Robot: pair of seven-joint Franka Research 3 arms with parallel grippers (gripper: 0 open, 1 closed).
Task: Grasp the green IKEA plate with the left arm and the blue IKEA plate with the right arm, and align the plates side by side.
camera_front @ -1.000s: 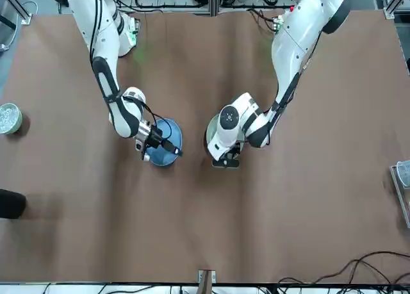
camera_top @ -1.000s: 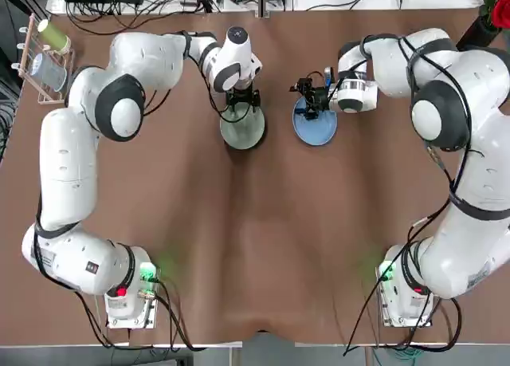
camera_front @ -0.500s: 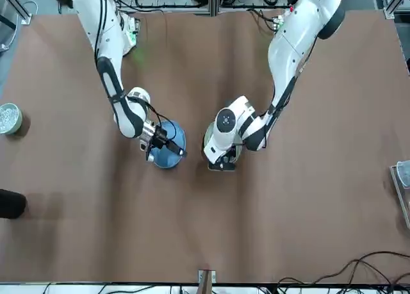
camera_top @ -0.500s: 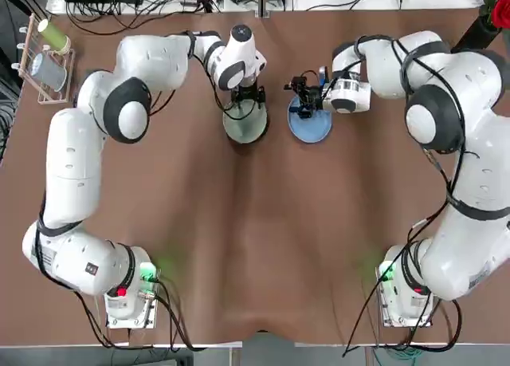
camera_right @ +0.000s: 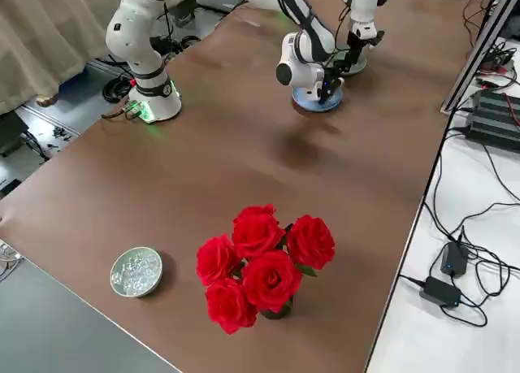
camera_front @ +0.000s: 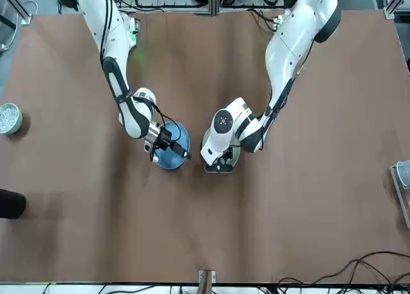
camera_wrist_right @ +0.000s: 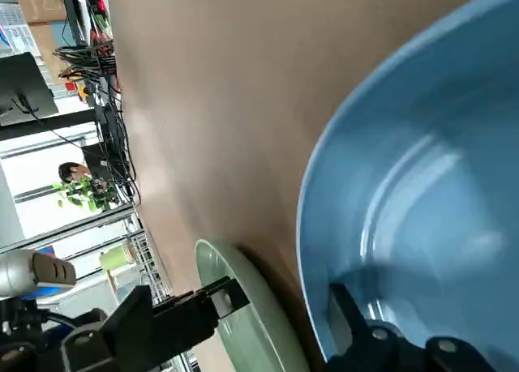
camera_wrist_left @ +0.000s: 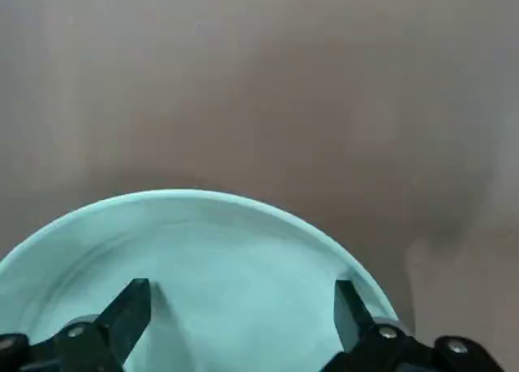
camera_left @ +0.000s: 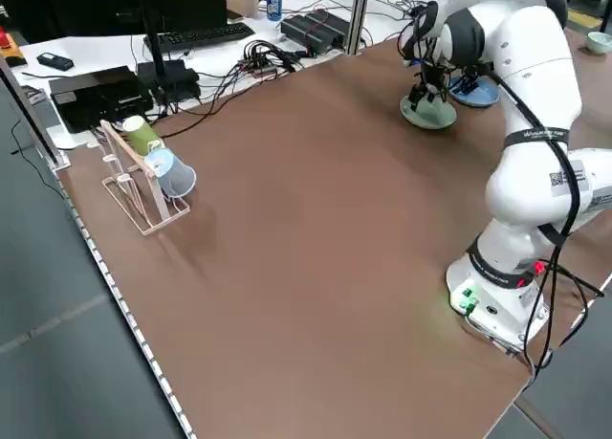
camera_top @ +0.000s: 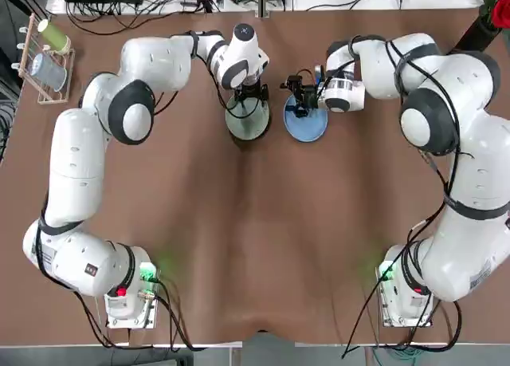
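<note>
Plates, 2: the green IKEA plate (camera_top: pixel 246 127) and, at 3 o'clock from it in the top view, the blue IKEA plate (camera_top: pixel 309 128); near each other, a gap left between. Round, so no long axis is offered.

Left gripper (camera_wrist_left: pixel 243 281), 1: placed over the green plate's 12 o'clock side; its 2 fingers spread apart within the rim, no pinch shown. Right gripper (camera_wrist_right: pixel 240 286), 1: placed at the blue plate's 11 o'clock side; its 2 fingers also spread, the blue rim passing between them. Each plate is nearest its own arm.

Next move, as judged: green to be brought toward 3 o'clock, blue toward 9 o'clock, until level; a meeting of the grippers is to be guarded against.

Surface (camera_top: pixel 231 246), brown: rack (camera_top: pixel 49 95) with cups at 10 o'clock; red roses (camera_right: pixel 270 277) at 2 o'clock. Room: cables (camera_top: pixel 171 1) beyond 12 o'clock.
</note>
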